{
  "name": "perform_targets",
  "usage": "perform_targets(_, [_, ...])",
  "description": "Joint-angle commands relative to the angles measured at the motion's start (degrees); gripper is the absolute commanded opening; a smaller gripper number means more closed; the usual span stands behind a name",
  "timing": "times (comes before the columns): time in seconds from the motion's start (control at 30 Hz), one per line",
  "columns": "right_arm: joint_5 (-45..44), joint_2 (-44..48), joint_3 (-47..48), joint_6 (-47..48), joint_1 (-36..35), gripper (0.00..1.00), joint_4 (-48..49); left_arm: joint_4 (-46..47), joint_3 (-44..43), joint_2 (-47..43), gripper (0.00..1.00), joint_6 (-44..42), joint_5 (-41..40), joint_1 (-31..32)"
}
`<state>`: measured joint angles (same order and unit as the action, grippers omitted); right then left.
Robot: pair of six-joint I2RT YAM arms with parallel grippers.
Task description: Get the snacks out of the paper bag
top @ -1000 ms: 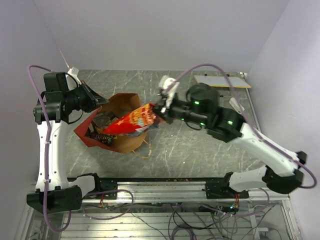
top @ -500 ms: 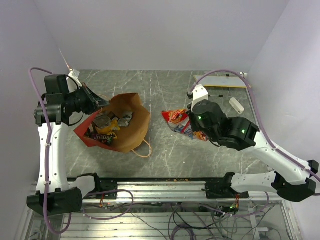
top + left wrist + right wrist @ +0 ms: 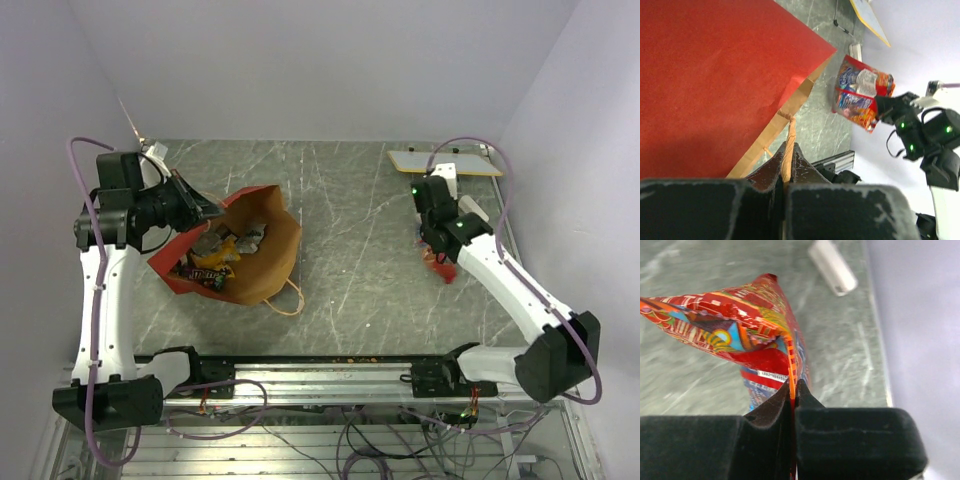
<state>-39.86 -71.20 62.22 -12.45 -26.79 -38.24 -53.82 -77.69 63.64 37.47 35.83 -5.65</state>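
R gripper (image 3: 792, 390) pinched tight on red packet (image 3: 755, 325) by its seam, over table (image 3: 690, 385), well apart from paper bag (image 3: 270, 260). L gripper (image 3: 786, 162) clamps bag's handle (image 3: 789, 132). Imo lower it clear of white cylinder (image 3: 832, 266), then let go.

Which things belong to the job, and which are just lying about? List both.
Job:
paper bag, its handle pinched by the left gripper
red packet, clamped in the right gripper
packets inside the bag

Lying about:
white cylinder
flat white board
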Motion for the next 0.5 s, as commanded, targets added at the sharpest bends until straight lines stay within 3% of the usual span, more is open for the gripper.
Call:
perform_targets(0.0, [-7.5,-1.6,0.5,10.1,8.1,0.0,13.5,0.5,2.4,-0.4,0.07,-0.7,2.1,1.4])
perform_targets(0.1, [-4.6,-5.4,0.0,10.5,9.6,0.0,16.0,0.8,2.4,0.6,0.07,-0.8,2.1,3.2])
perform_targets(0.23, [14.2,-11.9,1.3,-3.3,9.5,0.0,13.4,0.2,0.8,2.4,0.07,-2.1,0.7,6.6])
perform_targets(0.37, [27.9,-15.9,-2.6,-21.5,7.3,0.25,16.5,-1.2,-0.9,3.3,0.07,-4.0,-0.5,11.1])
perform_targets(0.47, [34.7,-15.9,-8.1,-26.5,4.8,0.45,21.6,-3.7,-4.2,3.8,0.07,-7.0,-4.8,15.3])
